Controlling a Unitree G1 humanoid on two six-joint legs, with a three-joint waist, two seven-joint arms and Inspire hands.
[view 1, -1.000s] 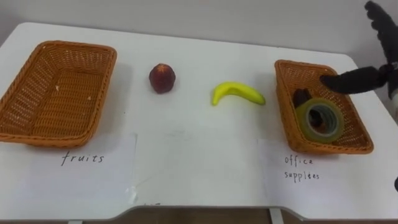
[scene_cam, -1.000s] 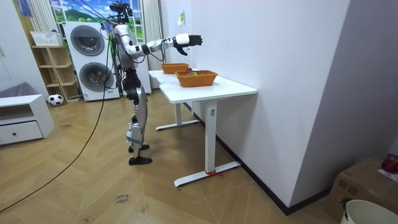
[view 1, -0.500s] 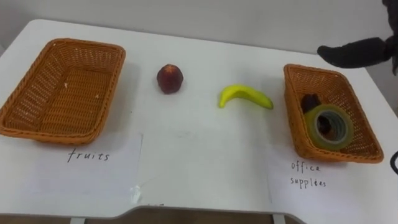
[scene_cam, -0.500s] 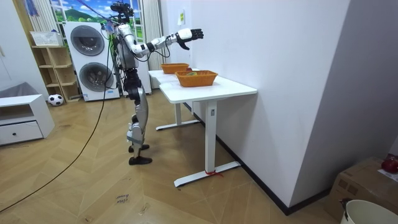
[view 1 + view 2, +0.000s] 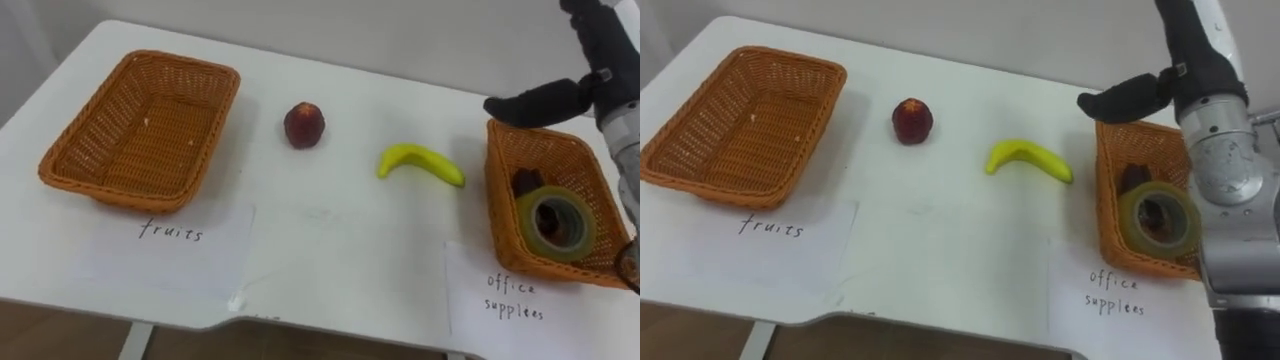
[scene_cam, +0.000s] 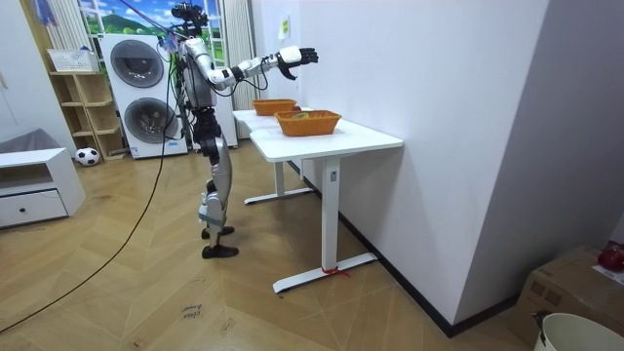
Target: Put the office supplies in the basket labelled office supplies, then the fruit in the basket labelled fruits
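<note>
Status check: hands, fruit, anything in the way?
Right hand open, above office basket. Banana and apple on table, unsorted. Tape in office basket. Nothing in the way.

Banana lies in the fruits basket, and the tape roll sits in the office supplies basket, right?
No. The left eye view shows the banana on the table, outside the fruits basket; the tape roll does sit in the office supplies basket.

A white bench (image 5: 330,250) carries a wicker basket (image 5: 150,130) at the left, a red fruit (image 5: 303,124) and a banana (image 5: 420,163) lying apart in the middle, and a second basket (image 5: 500,200) at the right. A paper label (image 5: 170,250) lies in front of the first, another label (image 5: 520,300) in front of the second.
</note>
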